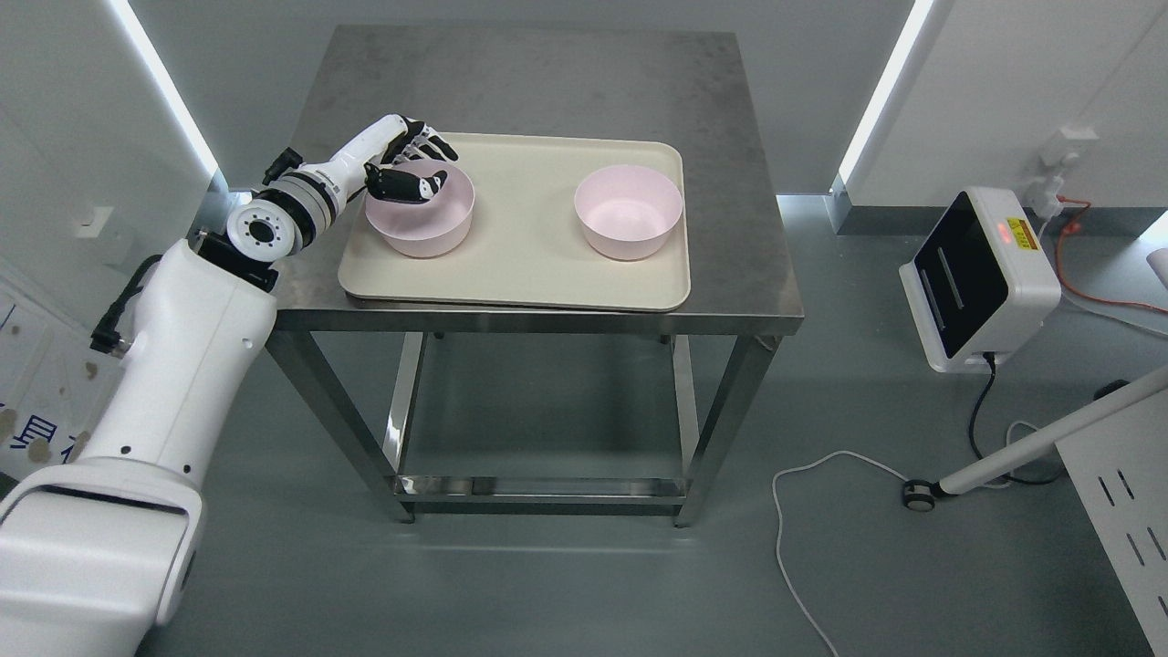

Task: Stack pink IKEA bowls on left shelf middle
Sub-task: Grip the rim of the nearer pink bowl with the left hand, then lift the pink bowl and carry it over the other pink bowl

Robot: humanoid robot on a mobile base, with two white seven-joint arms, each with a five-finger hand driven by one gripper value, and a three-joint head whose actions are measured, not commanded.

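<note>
A stainless steel table (730, 274) with a brushed, slightly stained top and a lower crossbar frame is standing on a grey floor. A beige rectangular tray (529, 265) with rounded corners is lying on the tabletop. Two pink bowls are sitting on the tray, well apart: the left bowl (424, 228) near the tray's left edge, the right bowl (630, 214) toward its right side. Both are round, smooth and matte, with plain rims.

The left hand (411, 169) is reaching in from the lower left on a white arm. Its dark fingers (429, 146) are curling over the far-left rim of the left bowl, with the thumb inside the bowl; the hand is clamping the rim. The bowl's base is appearing to rest on the tray.

Nothing is lying between the two bowls. To the right of the table, a white device (981, 278) with a dark panel is standing on the floor, with a white cable (794, 511) trailing nearby.
</note>
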